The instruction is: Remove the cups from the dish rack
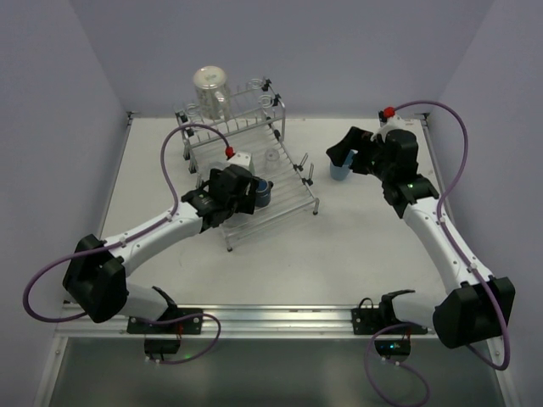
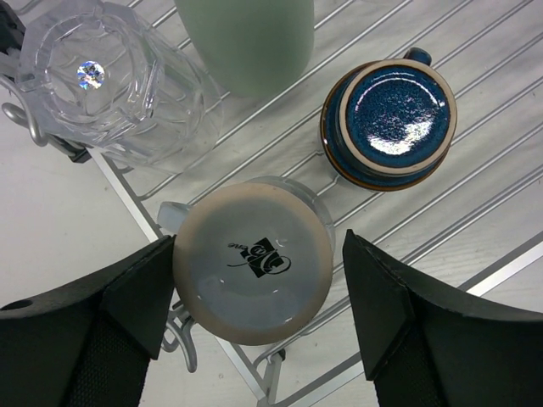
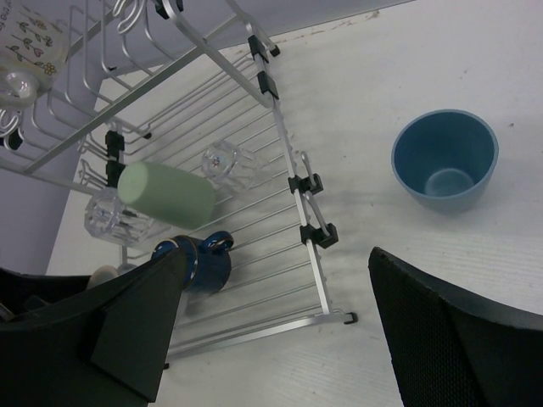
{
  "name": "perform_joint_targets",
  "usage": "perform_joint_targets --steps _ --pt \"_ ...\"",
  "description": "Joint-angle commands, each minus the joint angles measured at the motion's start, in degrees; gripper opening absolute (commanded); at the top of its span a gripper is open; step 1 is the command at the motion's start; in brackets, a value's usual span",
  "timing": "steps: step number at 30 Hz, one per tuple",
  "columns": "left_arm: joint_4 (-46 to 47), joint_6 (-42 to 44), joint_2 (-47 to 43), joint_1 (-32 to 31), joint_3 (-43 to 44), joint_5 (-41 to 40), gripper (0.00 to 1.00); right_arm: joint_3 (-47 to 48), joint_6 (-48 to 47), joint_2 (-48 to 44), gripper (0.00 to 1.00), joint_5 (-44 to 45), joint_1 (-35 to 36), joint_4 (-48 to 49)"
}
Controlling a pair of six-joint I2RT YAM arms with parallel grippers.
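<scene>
Since things drain mouth-down on the dish rack (image 3: 281, 127), you find the grey mug (image 2: 253, 263) base-up; your left gripper (image 2: 259, 254) straddles it, spread wide, not clamped on anything. Near it are the dark blue mug (image 2: 389, 123), also inverted, a clear glass (image 2: 110, 85) and the green tumbler (image 2: 246, 38) standing upside down. Your right gripper (image 3: 276, 254) gapes empty over the table (image 3: 424, 68), where the blue tumbler (image 3: 445, 158) stands upright, nothing inside.

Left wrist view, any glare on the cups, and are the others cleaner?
Left wrist: glare patches on the dark blue mug, a sparkle on the clear glass. Right wrist: little glare, soft shadow beside the light blue tumbler. Top external: even light.
</scene>
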Motion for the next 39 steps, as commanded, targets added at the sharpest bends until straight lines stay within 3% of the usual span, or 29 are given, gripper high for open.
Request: perform_joint_targets --steps 1,6,8,9,12,20,27,31,35,39 --pt "3.40 -1.59 -0.40 0.33 -0.10 -1.16 0.81 -0.72 0.03 -1.49 0.92 -0.26 0.10 1.98" --pt "3.49 -1.68 -1.36 0.33 -0.80 -1.33 0.49 -0.81 0.12 -0.96 0.92 -0.97 0.10 1.45" --pt "2.70 -1.77 -1.72 0.41 -0.80 -1.95 0.42 -0.98 0.20 -1.31 0.92 -0.97 0.27 1.36" --pt "2.35 -1.77 -2.33 0.33 -0.72 -2.12 0.33 -1.07 0.20 -1.57 0.92 -1.06 0.27 1.19" --pt "-0.28 -1.95 -4.43 0.41 -0.19 -3.88 0.22 -1.51 0.73 -2.97 0.92 -1.32 0.71 1.27" --pt "-4.07 -1.86 -15.15 0.33 1.74 -4.41 0.13 -5.37 3.80 -7.46 0.91 -8.17 2.82 5.40" --pt "-4.95 -1.95 -23.51 0.41 7.71 -0.29 0.11 -11.96 11.34 -14.22 0.91 -20.55 3.26 17.41" --pt "3.10 -3.70 -26.23 0.33 7.64 7.60 0.12 -20.81 18.82 -18.61 0.91 -30.30 5.10 30.25" --pt "15.32 -8.26 -27.29 0.33 4.48 15.18 0.12 -28.48 28.91 -20.38 0.91 -33.13 5.90 47.98" --pt "26.73 -13.45 -27.38 0.33 1.23 22.46 0.11 -31.39 33.24 -19.86 0.92 -34.54 6.78 56.10"
